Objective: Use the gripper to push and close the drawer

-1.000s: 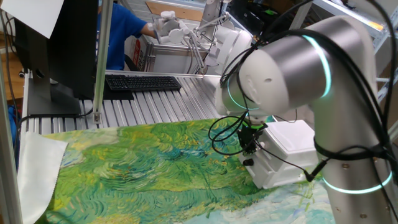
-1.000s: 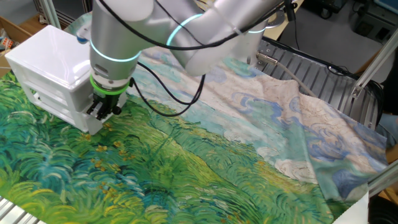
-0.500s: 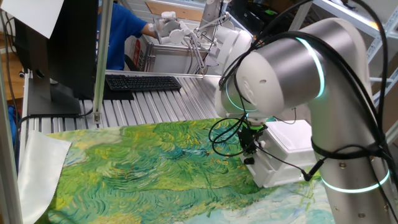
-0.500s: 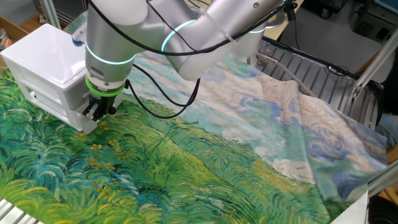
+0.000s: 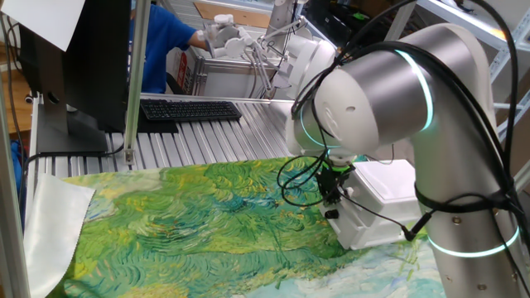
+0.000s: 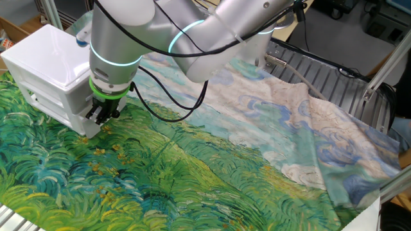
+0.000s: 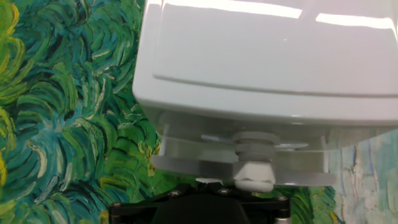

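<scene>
The white drawer box (image 6: 45,67) stands on the painted cloth; it also shows in the first fixed view (image 5: 381,199). My gripper (image 6: 101,115), black with a green ring at its wrist, is pressed against the box's front face low down, at the lower drawer (image 6: 82,120). In the hand view I look down on the box lid (image 7: 267,56). Below it the drawer fronts (image 7: 186,165) stick out slightly, with a pale knob (image 7: 255,175) just ahead of the gripper (image 7: 202,186). The fingers look shut and hold nothing. The gripper also shows in the first fixed view (image 5: 331,197).
The green and blue painted cloth (image 6: 192,173) covers the table. A keyboard (image 5: 190,108) and a monitor (image 5: 74,66) stand behind on the slatted metal top. A person in blue (image 5: 161,45) is at the back. Black cables (image 6: 173,109) hang from the arm.
Over the last second the gripper moved a little towards the box, and the box slid slightly with it. In the last half second almost nothing has moved.
</scene>
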You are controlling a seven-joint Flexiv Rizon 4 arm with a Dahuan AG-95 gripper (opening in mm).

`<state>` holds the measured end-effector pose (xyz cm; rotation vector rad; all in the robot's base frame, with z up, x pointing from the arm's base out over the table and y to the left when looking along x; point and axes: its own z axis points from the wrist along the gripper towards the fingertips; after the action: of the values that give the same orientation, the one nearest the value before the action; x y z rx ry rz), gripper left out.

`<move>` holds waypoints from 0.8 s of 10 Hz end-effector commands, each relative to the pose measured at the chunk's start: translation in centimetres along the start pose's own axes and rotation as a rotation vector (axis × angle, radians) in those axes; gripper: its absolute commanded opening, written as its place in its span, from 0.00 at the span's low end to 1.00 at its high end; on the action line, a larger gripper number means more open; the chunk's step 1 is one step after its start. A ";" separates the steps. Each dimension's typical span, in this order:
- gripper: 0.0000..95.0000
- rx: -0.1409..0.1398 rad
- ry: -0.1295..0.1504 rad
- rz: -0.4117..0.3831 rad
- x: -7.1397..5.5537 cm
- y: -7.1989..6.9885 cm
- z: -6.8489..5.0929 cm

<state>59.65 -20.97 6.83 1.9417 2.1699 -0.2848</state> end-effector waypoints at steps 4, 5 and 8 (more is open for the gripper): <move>0.00 0.005 0.000 0.011 0.5 1.4 0.0; 0.00 0.006 -0.007 0.015 0.8 1.6 0.1; 0.00 0.008 -0.034 0.017 1.2 2.1 0.4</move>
<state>61.71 -19.69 6.05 1.9400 2.1308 -0.3274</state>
